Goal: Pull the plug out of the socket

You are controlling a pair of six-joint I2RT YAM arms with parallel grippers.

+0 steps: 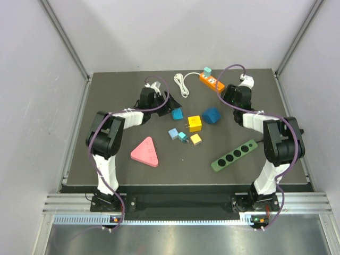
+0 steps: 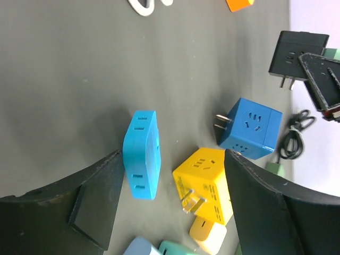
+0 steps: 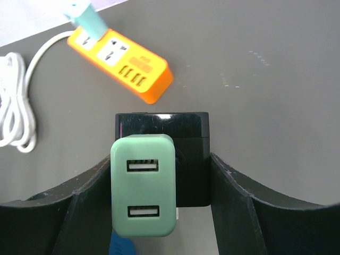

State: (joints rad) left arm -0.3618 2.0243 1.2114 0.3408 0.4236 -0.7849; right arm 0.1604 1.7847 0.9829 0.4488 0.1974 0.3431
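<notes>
A mint-green USB plug (image 3: 142,192) sits plugged into a black cube socket (image 3: 183,127). My right gripper (image 3: 160,159) is shut on the pair: both its fingers press the socket's sides. In the left wrist view the socket (image 2: 296,50) hangs above the table with its prongs showing. My left gripper (image 2: 174,154) is open over a cyan adapter (image 2: 141,155) and a yellow cube adapter (image 2: 206,183), both lying on the mat. In the top view the left gripper (image 1: 169,102) and right gripper (image 1: 227,95) are at the back of the mat.
An orange power strip (image 1: 211,81) with a teal plug (image 1: 207,71) and a white cable (image 1: 182,84) lies at the back. A blue cube (image 1: 211,115), small adapters (image 1: 182,136), a pink triangle (image 1: 145,152) and a green strip (image 1: 234,155) lie nearer.
</notes>
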